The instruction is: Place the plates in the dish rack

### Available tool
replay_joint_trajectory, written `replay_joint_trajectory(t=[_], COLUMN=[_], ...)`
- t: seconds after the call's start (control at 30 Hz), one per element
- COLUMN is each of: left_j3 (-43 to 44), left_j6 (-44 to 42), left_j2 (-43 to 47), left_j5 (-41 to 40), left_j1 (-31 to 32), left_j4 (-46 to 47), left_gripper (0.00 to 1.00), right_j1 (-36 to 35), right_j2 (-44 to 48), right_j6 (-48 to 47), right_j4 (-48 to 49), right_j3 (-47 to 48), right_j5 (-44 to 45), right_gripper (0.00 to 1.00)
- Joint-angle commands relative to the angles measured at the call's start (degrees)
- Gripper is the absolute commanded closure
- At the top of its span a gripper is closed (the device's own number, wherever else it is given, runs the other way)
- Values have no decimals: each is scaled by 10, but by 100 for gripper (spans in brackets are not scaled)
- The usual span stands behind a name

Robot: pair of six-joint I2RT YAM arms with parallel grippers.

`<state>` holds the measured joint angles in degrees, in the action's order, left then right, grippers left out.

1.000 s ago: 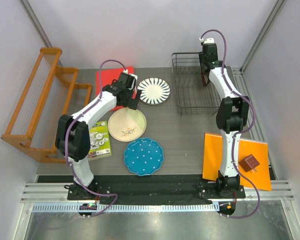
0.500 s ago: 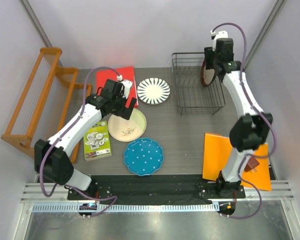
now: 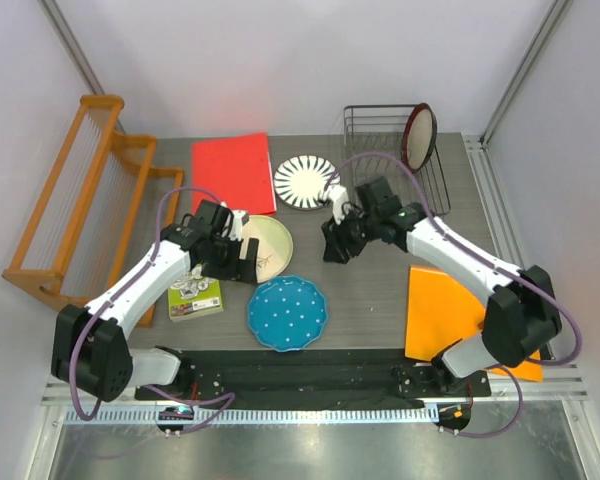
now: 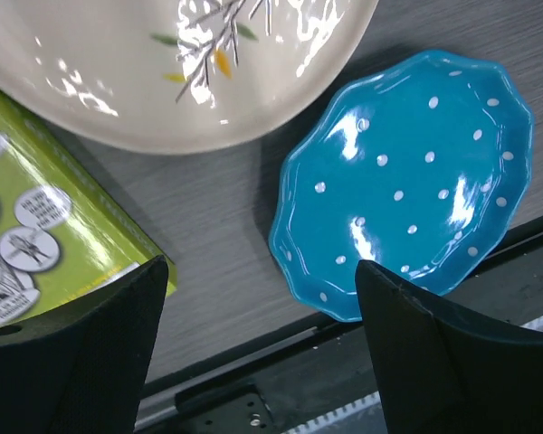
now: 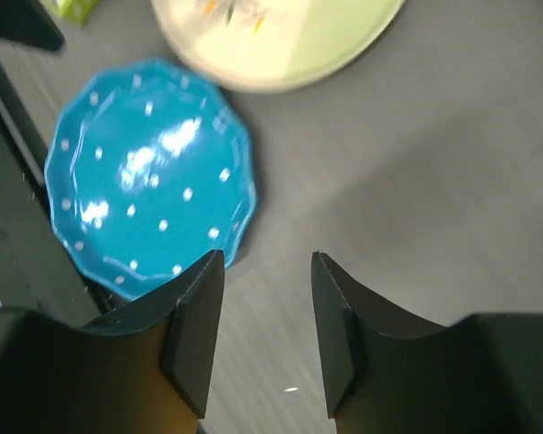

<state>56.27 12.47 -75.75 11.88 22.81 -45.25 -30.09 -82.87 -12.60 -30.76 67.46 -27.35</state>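
Observation:
The dark-red-rimmed plate (image 3: 419, 135) stands on edge in the right end of the black wire dish rack (image 3: 373, 122). Three plates lie flat on the table: black-petalled white (image 3: 305, 182), cream with a twig (image 3: 271, 243) and blue dotted (image 3: 287, 312). My left gripper (image 3: 245, 262) hovers at the cream plate's left edge, open and empty. In the left wrist view, the left gripper (image 4: 262, 316) has the blue plate (image 4: 407, 181) and the cream plate (image 4: 163, 72) below it. My right gripper (image 3: 332, 248) hangs open over bare table right of the cream plate. The right wrist view shows the right gripper (image 5: 267, 298) empty beside the blue plate (image 5: 149, 176).
An orange wooden slatted rack (image 3: 80, 200) stands at the far left. A red sheet (image 3: 232, 172) lies behind the plates and an orange sheet (image 3: 445, 310) at the right front. A green booklet (image 3: 195, 295) lies left of the blue plate.
My right arm has left the rack, with the dark-red-rimmed plate now standing in it, and swung down to mid-table. My left arm has come nearer, from the red sheet to the cream plate.

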Motion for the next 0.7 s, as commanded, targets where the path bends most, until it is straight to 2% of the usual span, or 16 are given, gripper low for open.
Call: replay_joint_trajectory(t=[0.0,0.13,0.47,0.67], left_j3=[-40,-66,-121,-147], left_j6=[90,115,193,207], left_j2=[47,45,24,6], left_j5=[32,59,61,75], left_j1=[-3,-3,-5,-5], left_j4=[26,49,80,112], left_gripper=[16,17,19,25], right_j1=[-39,-89,-116,-118], right_j2=[-9,-50,-157,-174], right_j6=[23,13,28,56], right_j4=[45,52,92,105], right_j3=[-46,-70,-61,-78], right_j5=[-51,-43,-39,35], right_gripper=[54,57,64,68])
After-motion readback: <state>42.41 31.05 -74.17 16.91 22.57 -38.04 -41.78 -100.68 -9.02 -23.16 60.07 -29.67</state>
